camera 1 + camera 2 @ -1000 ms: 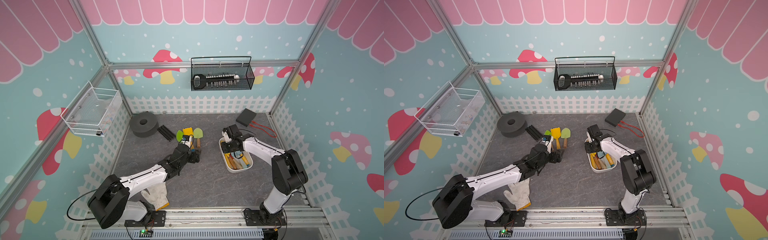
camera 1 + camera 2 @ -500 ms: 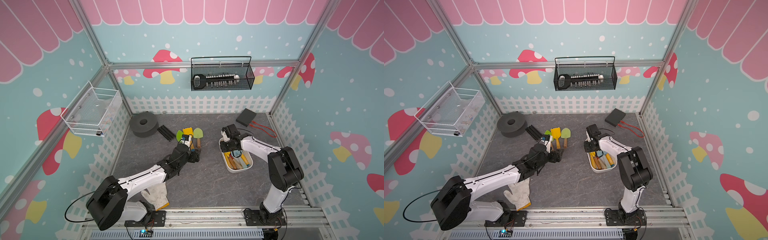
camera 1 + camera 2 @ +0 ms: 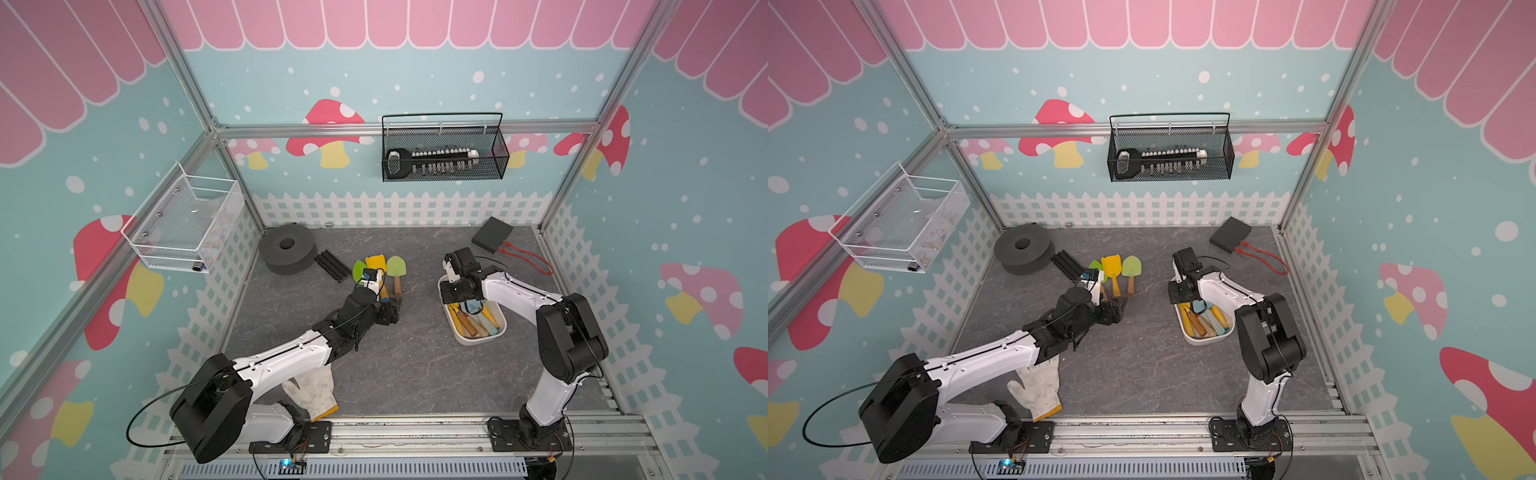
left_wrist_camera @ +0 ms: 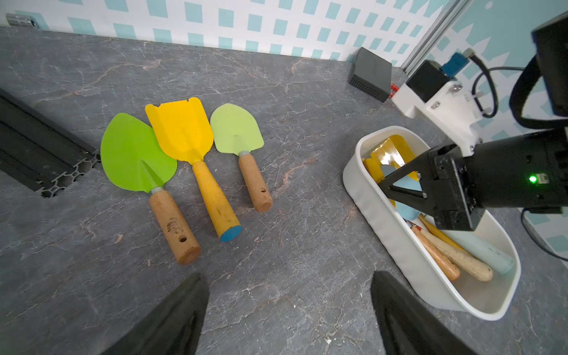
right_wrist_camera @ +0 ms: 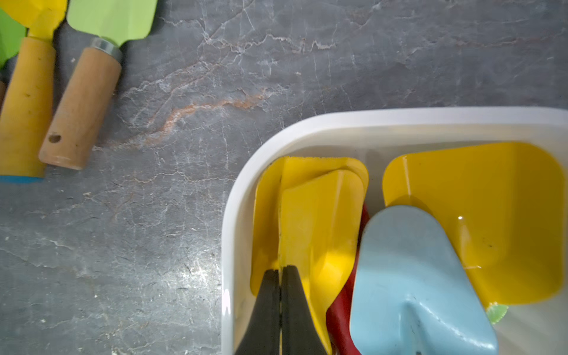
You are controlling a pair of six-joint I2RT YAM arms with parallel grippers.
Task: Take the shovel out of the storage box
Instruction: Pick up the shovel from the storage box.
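The storage box is a shallow white tub on the right of the grey floor. It holds several toy shovels. My right gripper reaches into its far end and is shut on the upturned side edge of a yellow shovel blade. A light blue shovel and another yellow shovel lie beside it. My left gripper hangs open and empty over bare floor, near the handles of three shovels lying side by side.
At the back left are a black foam ring and black bars. A black box with a red cord is at the back right. A white glove lies at the front. A black mesh basket and a white wire basket hang on the walls.
My right gripper's jaws have closed onto the yellow shovel's blade edge inside the box. The left arm has not moved.
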